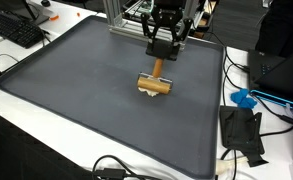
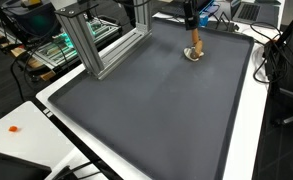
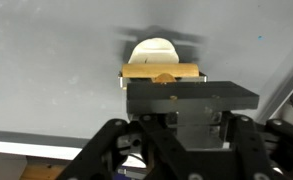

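The gripper [image 1: 159,56] hangs straight above the wooden roller [image 1: 154,84]. Its fingers [image 1: 173,42] point down, and its jaws are closed to a narrow gap on the top of the roller's upright handle. The black wrist [image 1: 167,18] stands vertically over the roller, and its upper part is cut off by the picture's edge. In an exterior view the gripper [image 2: 192,27] again sits directly over the roller. In the wrist view the gripper [image 3: 166,85] fills the lower half, its dark linkages spread out below the roller.
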Controlling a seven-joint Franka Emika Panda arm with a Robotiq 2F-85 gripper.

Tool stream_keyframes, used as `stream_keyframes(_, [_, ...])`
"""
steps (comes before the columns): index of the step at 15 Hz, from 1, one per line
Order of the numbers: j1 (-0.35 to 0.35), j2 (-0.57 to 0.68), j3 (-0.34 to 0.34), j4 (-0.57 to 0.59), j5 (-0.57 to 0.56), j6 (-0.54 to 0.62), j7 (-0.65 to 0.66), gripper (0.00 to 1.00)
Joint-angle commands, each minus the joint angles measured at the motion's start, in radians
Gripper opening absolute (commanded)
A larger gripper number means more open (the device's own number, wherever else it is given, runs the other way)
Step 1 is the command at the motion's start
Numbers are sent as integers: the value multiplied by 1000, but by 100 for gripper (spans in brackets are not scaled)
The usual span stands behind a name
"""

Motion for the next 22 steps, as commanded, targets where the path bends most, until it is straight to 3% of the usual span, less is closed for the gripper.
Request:
stream_keyframes(1, [8, 2, 0, -14, 18, -151, -5, 29])
stream_keyframes(7, [6, -16, 11, -5, 30, -270, -20, 29])
stream_keyframes(14, [10, 5, 4, -30, 6, -97, 70, 29])
stream_keyframes(22, [25, 26, -20, -72, -97, 51, 253, 29])
